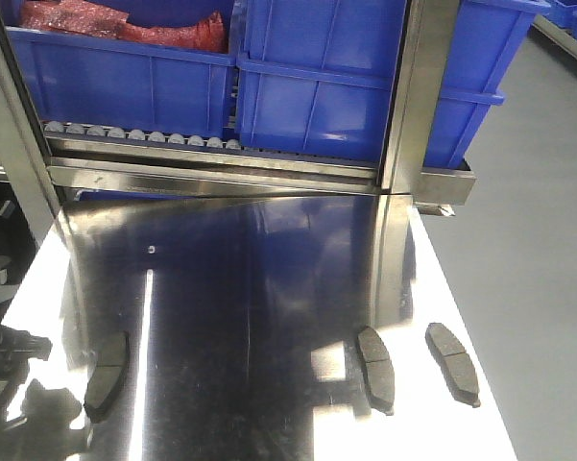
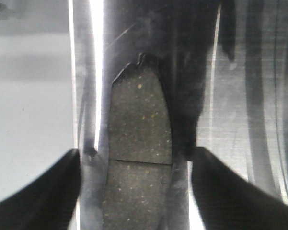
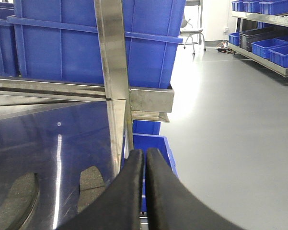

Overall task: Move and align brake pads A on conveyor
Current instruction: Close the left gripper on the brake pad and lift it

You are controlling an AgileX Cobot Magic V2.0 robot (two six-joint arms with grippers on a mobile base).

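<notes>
Shiny steel tabletop [image 1: 269, 279] gleaming at centre, blue bins [image 1: 317, 86] sitting on a roller rack [image 1: 139, 135] at twelve o'clock, red material [image 1: 125, 24], possibly bagged parts, lying at eleven o'clock, steel post [image 1: 418, 96] standing at one o'clock, grey floor [image 1: 538, 240] stretching at three o'clock.

Black, smooth, tapering fingers [image 3: 170, 201]

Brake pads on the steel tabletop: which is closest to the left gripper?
The pad at the far left edge of the tabletop, framed by the left gripper in its wrist view; two other pads lie together at right.
</notes>
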